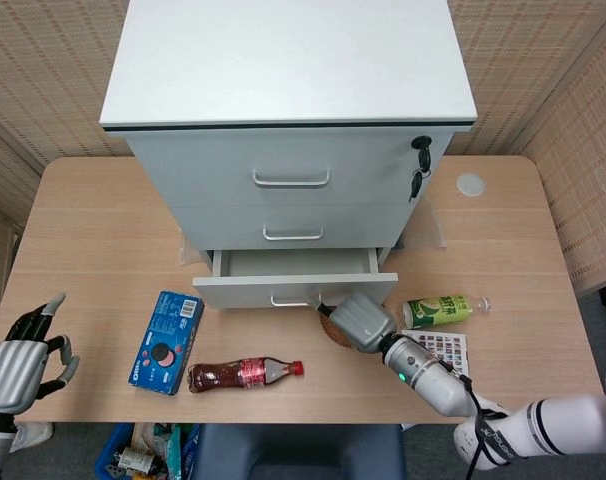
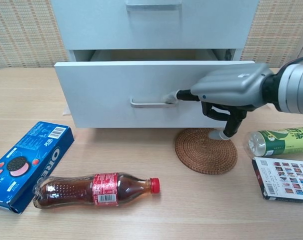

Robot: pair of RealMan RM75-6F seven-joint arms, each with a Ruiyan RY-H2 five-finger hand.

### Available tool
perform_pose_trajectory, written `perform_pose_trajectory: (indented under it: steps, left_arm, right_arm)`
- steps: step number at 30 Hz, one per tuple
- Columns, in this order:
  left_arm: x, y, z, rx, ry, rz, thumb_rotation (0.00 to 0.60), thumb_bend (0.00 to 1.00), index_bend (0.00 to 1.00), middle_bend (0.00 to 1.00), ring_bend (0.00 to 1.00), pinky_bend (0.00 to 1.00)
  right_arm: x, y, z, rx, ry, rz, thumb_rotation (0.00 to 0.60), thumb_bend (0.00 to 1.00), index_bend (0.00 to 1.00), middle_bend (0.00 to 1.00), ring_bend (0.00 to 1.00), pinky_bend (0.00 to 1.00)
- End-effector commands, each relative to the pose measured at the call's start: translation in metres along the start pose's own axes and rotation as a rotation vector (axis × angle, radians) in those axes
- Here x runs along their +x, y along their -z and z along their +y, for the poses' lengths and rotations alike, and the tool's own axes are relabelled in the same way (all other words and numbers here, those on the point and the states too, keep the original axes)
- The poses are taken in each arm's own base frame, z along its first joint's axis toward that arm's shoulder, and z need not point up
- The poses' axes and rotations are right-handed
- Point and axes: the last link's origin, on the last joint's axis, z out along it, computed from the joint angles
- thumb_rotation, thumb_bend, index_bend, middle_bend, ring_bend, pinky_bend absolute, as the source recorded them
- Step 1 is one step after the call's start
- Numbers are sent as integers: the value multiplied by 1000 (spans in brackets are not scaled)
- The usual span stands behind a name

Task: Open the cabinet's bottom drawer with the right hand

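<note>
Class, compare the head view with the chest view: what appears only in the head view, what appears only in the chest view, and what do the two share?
Only the head view shows the left hand, open at the table's edge, the cabinet top, the top drawer's keys and the bottom drawer's interior.

Only the chest view shows close up a finger of the right hand hooked on the drawer handle.

Both show the bottom drawer pulled out, the cola bottle, cookie box, woven coaster and green bottle.

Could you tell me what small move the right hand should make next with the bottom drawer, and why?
Probably keep pulling a little further toward the robot: the right hand has a finger hooked on the handle, and the bottom drawer is only partly out of the cabinet.
</note>
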Motion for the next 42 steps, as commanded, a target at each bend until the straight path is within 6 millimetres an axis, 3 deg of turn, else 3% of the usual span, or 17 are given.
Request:
perform_pose_trajectory:
  steps: [1, 21, 31, 35, 42]
  left_arm:
    - [0, 0, 0, 0, 0, 0, 600, 358, 0, 0, 96, 144]
    - [1, 5, -1, 1, 1, 6, 600, 358, 0, 0, 96, 144]
    - [2, 7, 0, 2, 4, 15, 600, 358, 0, 0, 96, 144]
    - [3, 7, -3, 6, 6, 28, 600, 358, 0, 0, 96, 144]
    - [3, 4, -11, 41, -3, 46, 600, 358, 0, 0, 96, 144]
  right_arm:
    - [-1, 4, -2, 8, 7, 2, 600, 289, 54, 810, 807, 757]
    - [-2, 35, -23, 81, 24, 4, 600, 289, 54, 810, 807, 758]
    - [4, 51, -22, 72, 20, 66, 600, 289, 54, 810, 807, 757]
    - [7, 68, -12, 40, 7, 129, 600, 289, 54, 798, 807, 758]
    - [-1, 145, 32, -170, -59, 249, 600, 289, 99, 768, 780, 757]
